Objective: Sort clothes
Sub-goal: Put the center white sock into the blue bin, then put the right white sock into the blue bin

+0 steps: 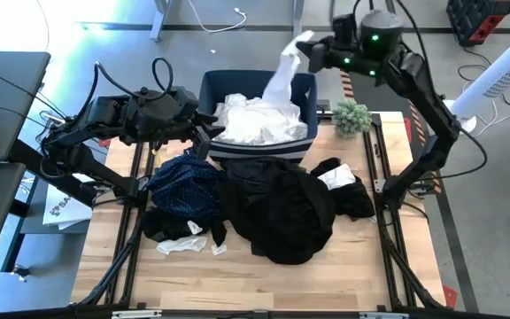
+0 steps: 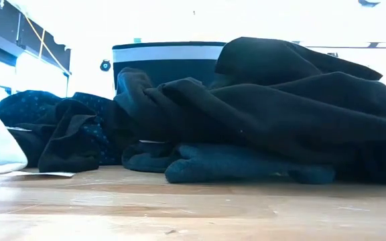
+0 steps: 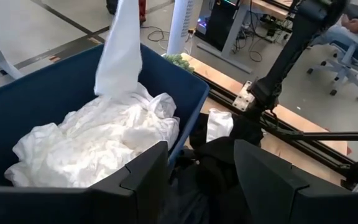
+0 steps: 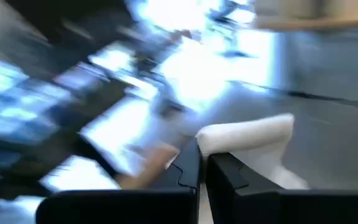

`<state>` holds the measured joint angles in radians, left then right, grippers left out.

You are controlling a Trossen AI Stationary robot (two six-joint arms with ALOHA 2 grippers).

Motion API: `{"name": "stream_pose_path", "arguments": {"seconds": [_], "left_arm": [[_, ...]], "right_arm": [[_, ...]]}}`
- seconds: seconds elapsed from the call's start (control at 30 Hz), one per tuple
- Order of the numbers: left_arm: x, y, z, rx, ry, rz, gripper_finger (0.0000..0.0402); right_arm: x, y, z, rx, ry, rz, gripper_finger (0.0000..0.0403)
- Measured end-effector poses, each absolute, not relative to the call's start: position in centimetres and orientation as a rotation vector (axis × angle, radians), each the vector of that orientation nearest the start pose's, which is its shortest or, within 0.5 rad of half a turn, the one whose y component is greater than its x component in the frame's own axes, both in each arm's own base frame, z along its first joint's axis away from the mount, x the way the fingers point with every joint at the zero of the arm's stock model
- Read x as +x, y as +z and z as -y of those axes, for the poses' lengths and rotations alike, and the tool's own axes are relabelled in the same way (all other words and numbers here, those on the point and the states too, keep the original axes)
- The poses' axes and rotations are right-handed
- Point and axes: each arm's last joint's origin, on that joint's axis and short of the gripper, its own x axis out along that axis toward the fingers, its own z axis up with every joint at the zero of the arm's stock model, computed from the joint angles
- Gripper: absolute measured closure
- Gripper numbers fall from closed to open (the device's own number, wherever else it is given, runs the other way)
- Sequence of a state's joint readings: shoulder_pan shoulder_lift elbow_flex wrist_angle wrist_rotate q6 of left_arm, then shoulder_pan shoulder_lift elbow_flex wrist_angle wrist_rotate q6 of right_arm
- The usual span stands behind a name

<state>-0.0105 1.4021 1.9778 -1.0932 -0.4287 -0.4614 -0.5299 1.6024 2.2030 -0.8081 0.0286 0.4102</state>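
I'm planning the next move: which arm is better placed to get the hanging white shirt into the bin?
The right. Its gripper is shut on the white shirt, which hangs above the blue bin onto the white pile inside. The left gripper is open and empty at the bin's near edge.

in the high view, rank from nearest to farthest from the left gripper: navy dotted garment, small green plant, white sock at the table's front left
From the left gripper:
1. Navy dotted garment, just in front of it on the left.
2. White sock, farther toward the front-left edge.
3. Small green plant, across the blue bin, on the right.
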Motion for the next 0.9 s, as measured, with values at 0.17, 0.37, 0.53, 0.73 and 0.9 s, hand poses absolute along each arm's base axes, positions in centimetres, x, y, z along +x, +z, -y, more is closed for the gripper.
{"name": "stream_pose_path", "arguments": {"seconds": [0.17, 0.37, 0.53, 0.73, 0.9], "left_arm": [[23.0, 50.1, -1.0, -0.33, 0.52, -0.404, 0.0218], [23.0, 50.1, -1.0, -0.323, 0.539, -0.399, 0.0218], [23.0, 50.1, -1.0, -0.322, 0.543, -0.398, 0.0218], [23.0, 50.1, -1.0, -0.322, 0.543, -0.399, 0.0218], [23.0, 50.1, -1.0, -0.321, 0.544, -0.4, 0.0218]], "right_arm": [[25.1, 48.5, 16.6, 0.347, -0.887, -0.442, 0.0398], [27.2, 41.8, 17.9, 0.392, -0.85, -0.648, 0.0398], [28.2, 37.3, 18.1, 0.476, -0.738, -0.749, 0.0375], [28.2, 36.8, 17.6, 0.558, -0.613, -0.79, 0.028], [26.7, 40.2, 16.6, 0.585, -0.601, -0.82, 0.0228]]}}
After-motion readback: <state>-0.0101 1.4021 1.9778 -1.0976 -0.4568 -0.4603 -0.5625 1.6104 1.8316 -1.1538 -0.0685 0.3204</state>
